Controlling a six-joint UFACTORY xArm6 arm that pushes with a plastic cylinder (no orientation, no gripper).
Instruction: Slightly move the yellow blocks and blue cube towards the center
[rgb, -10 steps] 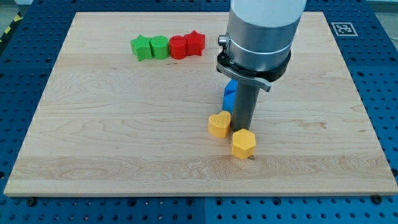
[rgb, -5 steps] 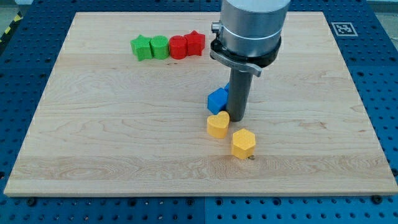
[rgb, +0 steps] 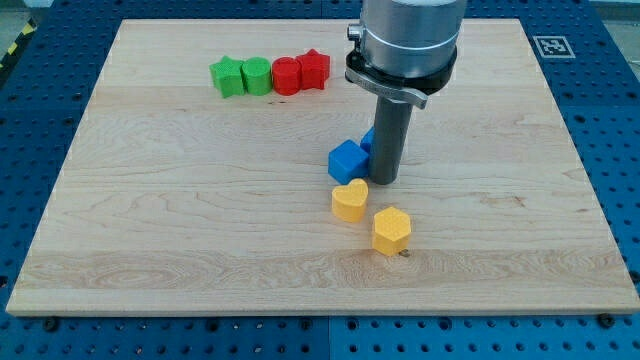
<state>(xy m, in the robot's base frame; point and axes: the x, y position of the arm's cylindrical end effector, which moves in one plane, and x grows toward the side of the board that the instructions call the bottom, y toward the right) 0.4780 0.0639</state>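
Note:
My tip (rgb: 383, 180) rests on the board just right of the blue cube (rgb: 347, 161), touching or nearly touching it. A second blue block (rgb: 368, 141) shows partly behind the rod. The yellow heart-shaped block (rgb: 350, 201) lies just below the blue cube, below and left of my tip. The yellow hexagonal block (rgb: 391, 230) lies further down and to the right, apart from my tip.
A row of blocks sits at the view's top left: a green star (rgb: 228, 76), a green cylinder (rgb: 257, 75), a red cylinder (rgb: 286, 75) and a red star (rgb: 314, 68). The wooden board (rgb: 150, 220) lies on a blue perforated table.
My tip moved up the view, away from the yellow hexagonal block. The blue cube slid left and now shows fully. The yellow heart shifted slightly left.

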